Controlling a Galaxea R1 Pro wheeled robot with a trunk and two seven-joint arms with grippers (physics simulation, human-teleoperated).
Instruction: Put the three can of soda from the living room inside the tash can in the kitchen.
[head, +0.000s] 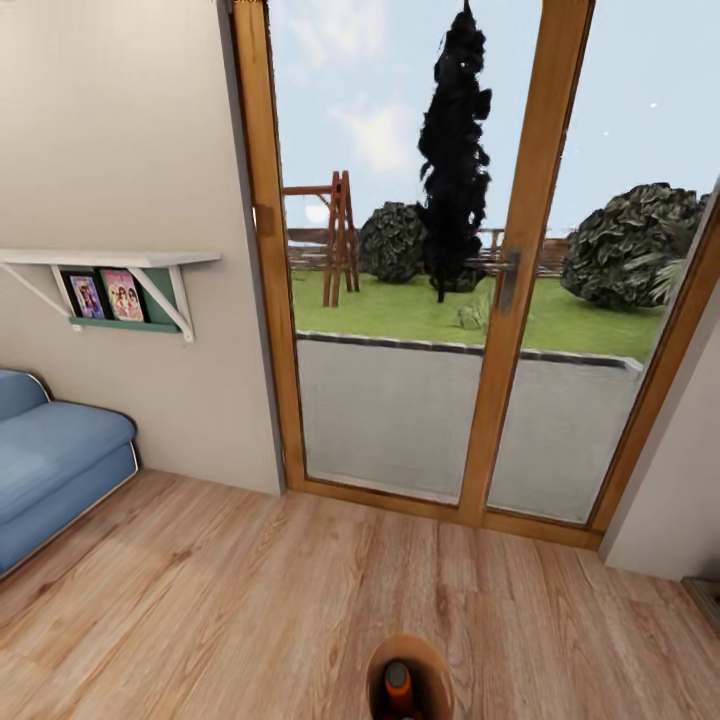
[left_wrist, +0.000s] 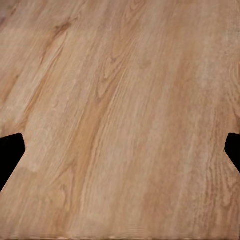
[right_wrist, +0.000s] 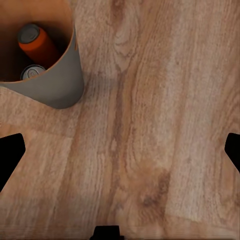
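Copper-brown tash can (right_wrist: 52, 75) stands on the wood-plank floor (right_wrist: 165, 125) close beside the right hand (right_wrist: 120, 155), whose dark fingertips sit wide apart, gripping nothing. Inside the bin lie an orange soda can (right_wrist: 37, 45) and a second can's silvery top (right_wrist: 31, 71). Left hand (left_wrist: 120, 155) is likewise spread over bare planks

floor (head: 250, 590): light wood planks | on it: tash can (head: 432, 665), blue sofa (head: 50, 465)
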